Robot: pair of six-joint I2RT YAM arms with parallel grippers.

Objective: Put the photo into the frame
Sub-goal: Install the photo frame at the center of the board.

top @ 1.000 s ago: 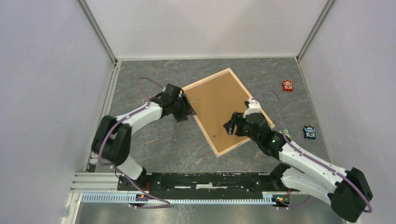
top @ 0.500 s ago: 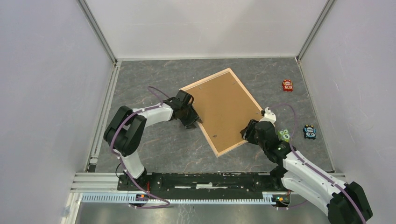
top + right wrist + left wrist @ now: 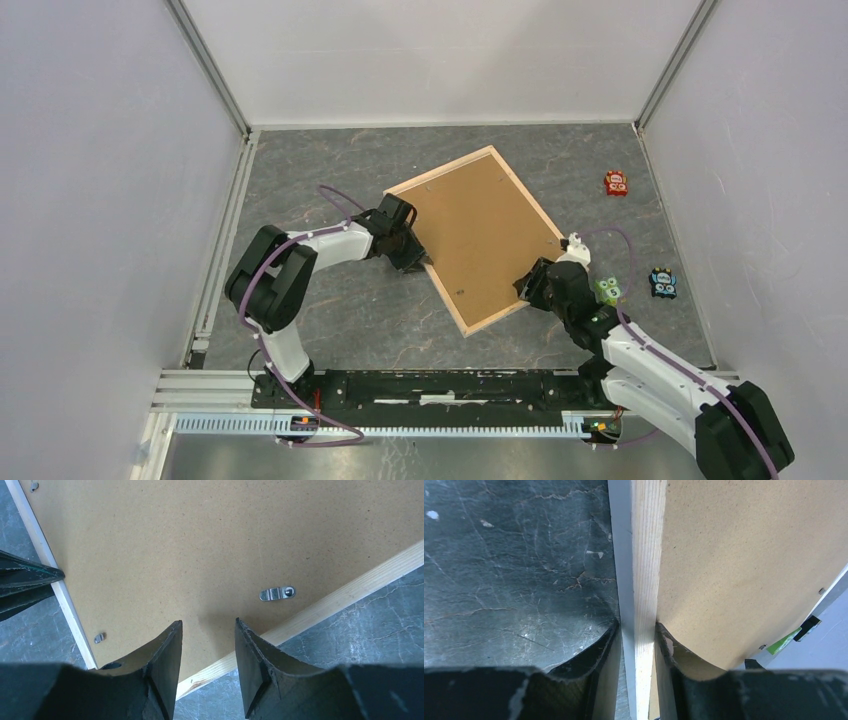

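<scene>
No legible text, number, brand or sign found in any view. Small red item [image 3: 616,183], on the worktop right of the frame [image 3: 440,169]: pale markings on its top face, too small to read. Small dark-and-blue item [image 3: 663,283], on the worktop right of the frame's near corner: pale markings, likewise unreadable. Green tag [image 3: 606,290] on the right arm, just right of the frame's near corner: pale spots only, no characters made out. Backing board [image 3: 210,545] within the frame: plain brown, unprinted. Metal clip [image 3: 277,593] near the frame's rail: no stamp discernible.
</scene>
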